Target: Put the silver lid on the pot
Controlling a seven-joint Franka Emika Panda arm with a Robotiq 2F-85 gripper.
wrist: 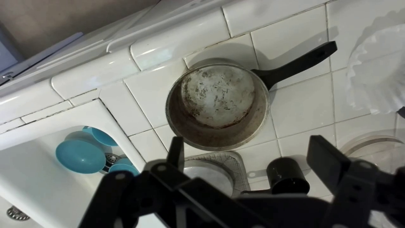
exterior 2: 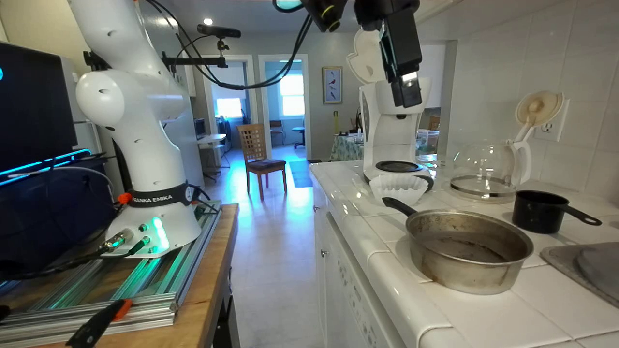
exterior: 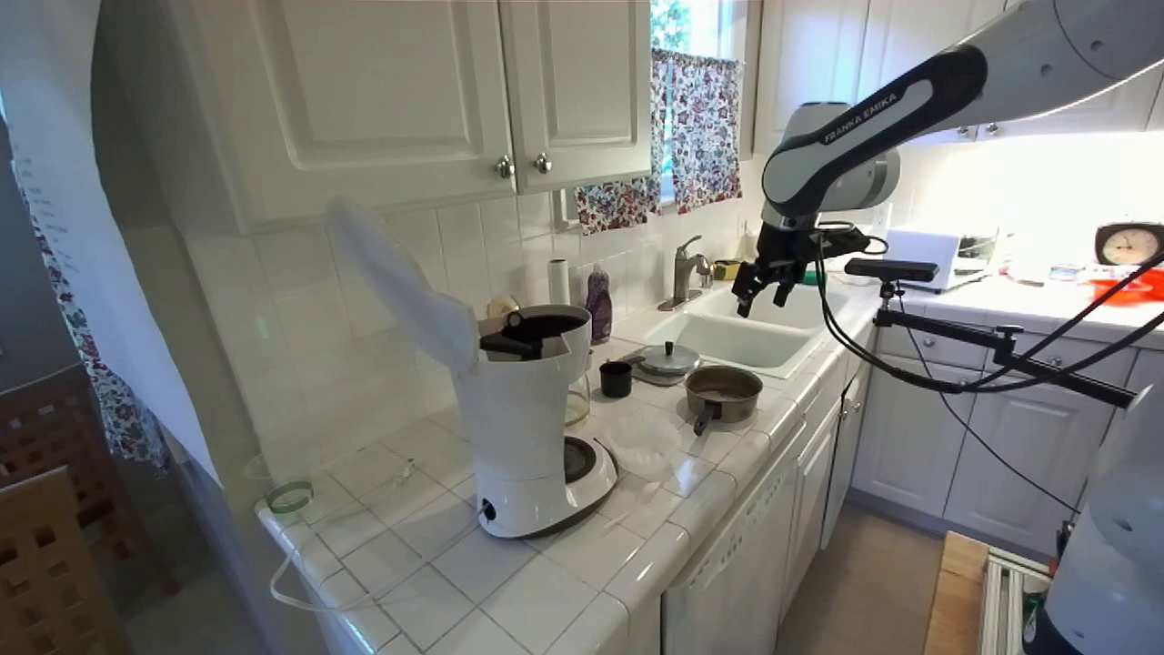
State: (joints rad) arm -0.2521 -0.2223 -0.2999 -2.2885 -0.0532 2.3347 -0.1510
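The pot (exterior: 738, 406) is a low round dark-grey metal pan with a black handle. It stands uncovered on the white tiled counter, also in an exterior view (exterior 2: 466, 273) and in the wrist view (wrist: 218, 95). The silver lid (exterior: 671, 359) has a black knob and lies on a grey mat beside the pot. It is cut off at the right edge in an exterior view (exterior 2: 602, 266) and partly hidden by a finger in the wrist view (wrist: 210, 175). My gripper (exterior: 762, 300) is open and empty, raised above the counter; its fingers are wide apart in the wrist view (wrist: 246, 148).
A small black cup (exterior: 616, 379) stands beside the lid. A white coffee maker (exterior: 518, 437), a glass carafe (exterior 2: 486, 166) and a paper filter (exterior 2: 399, 188) stand near the pot. The sink (exterior: 727, 341) holds teal items (wrist: 80, 156). The counter's front edge (wrist: 177, 44) runs close by the pot.
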